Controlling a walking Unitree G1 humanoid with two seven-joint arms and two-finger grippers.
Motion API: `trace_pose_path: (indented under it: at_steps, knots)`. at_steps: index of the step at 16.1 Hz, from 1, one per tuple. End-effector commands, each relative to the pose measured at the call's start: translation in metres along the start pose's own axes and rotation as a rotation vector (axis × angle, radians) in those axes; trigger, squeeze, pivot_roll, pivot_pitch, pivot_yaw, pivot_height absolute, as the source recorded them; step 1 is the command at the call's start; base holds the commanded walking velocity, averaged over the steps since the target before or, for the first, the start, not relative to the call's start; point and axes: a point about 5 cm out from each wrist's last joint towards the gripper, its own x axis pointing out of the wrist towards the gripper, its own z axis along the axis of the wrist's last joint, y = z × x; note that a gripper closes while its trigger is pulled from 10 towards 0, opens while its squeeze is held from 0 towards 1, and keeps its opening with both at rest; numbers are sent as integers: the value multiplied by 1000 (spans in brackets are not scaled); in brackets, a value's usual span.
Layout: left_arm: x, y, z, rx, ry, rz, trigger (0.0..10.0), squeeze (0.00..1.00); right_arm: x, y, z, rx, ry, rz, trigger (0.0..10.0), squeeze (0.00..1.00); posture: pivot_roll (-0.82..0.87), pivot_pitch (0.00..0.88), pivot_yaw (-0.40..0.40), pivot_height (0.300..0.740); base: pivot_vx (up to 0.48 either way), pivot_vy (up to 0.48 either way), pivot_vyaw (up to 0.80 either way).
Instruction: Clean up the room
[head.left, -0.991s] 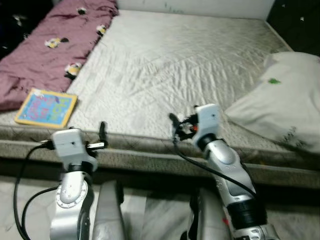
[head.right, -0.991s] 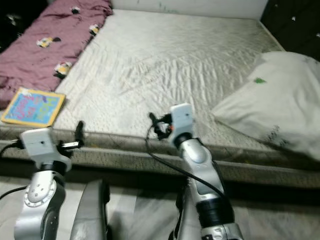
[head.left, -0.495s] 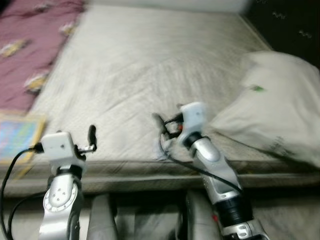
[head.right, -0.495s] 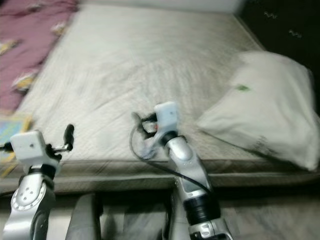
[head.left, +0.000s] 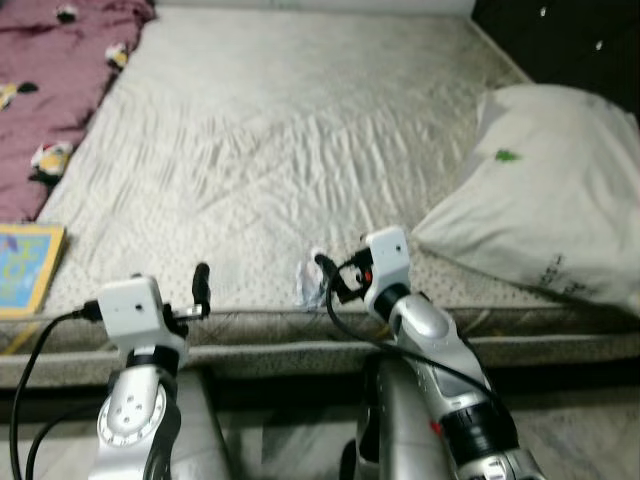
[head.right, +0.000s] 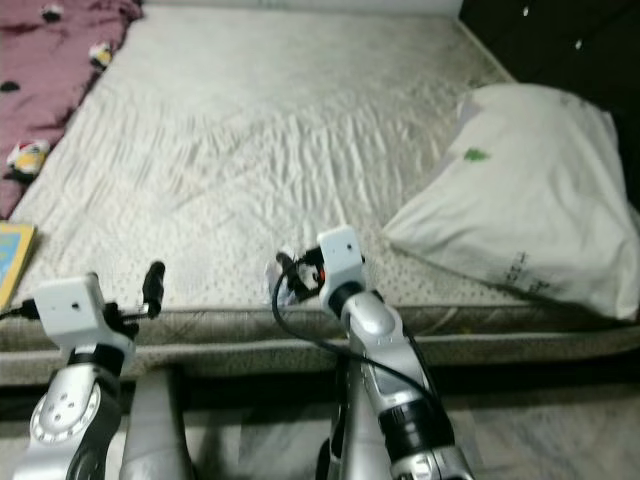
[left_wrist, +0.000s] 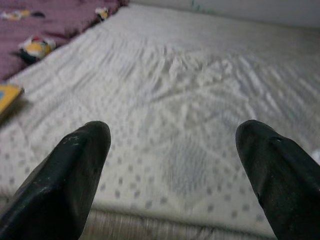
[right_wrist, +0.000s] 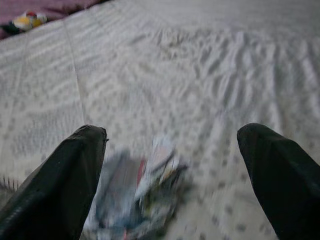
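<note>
Right at the near edge of the bed (head.left: 300, 140), a small crumpled wrapper (head.left: 311, 287) lies on the pale quilted cover, whitish with blurred bits of blue and red. The right gripper (right_wrist: 172, 170) hangs just above it with its jaws spread wide apart, one black finger to either side of the wrapper and neither touching it. The left gripper (left_wrist: 172, 165) is held over the same near edge, well to the left of the wrapper, jaws also wide open and holding nothing. A big white pillow (head.left: 545, 190) with a small green mark lies on the bed to the right of the wrapper. Far to the wrapper's left, a colourful book (head.left: 25, 270) rests near the bed's edge, and beyond it a maroon blanket (head.left: 50, 90) with small cartoon figures is bunched along the far left side.
</note>
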Motion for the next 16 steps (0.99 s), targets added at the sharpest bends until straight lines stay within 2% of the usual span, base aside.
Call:
trace_pose_path:
  at_steps: [1, 4, 5, 6, 12, 14, 16]
  knots:
    - [-3, 1, 1, 5, 8, 10, 10000, 0, 1, 1, -4, -2, 34, 22, 10000, 0, 83, 111, -80, 473, 0, 0, 0]
    - [-10, 3, 4, 21, 20, 15, 10000, 0, 6, 7, -9, -14, 59, 75, 10000, 0, 107, 137, -75, 473, 0, 0, 0]
    - [-13, 5, 5, 29, 25, 16, 10000, 0, 12, 10, -6, -16, 40, 86, 10000, 0, 120, 150, -69, 473, 0, 0, 0]
    - [-15, 6, 8, 43, 26, 16, 10000, 0, 21, 11, 0, -17, 14, 88, 10000, 0, 128, 171, -70, 473, 0, 0, 0]
    - [-20, 10, 17, 97, 13, 28, 10000, 0, 49, 20, 27, -7, -86, 81, 10000, 0, 159, 191, -74, 473, 0, 0, 0]
    - [-21, 10, 19, 104, 8, 31, 10000, 0, 57, 30, 30, -13, -82, 82, 10000, 0, 151, 193, -81, 473, 0, 0, 0]
    - [-18, 9, 18, 105, 9, 30, 10000, 0, 64, 41, 20, -28, -12, 76, 10000, 0, 155, 179, -85, 473, 0, 0, 0]
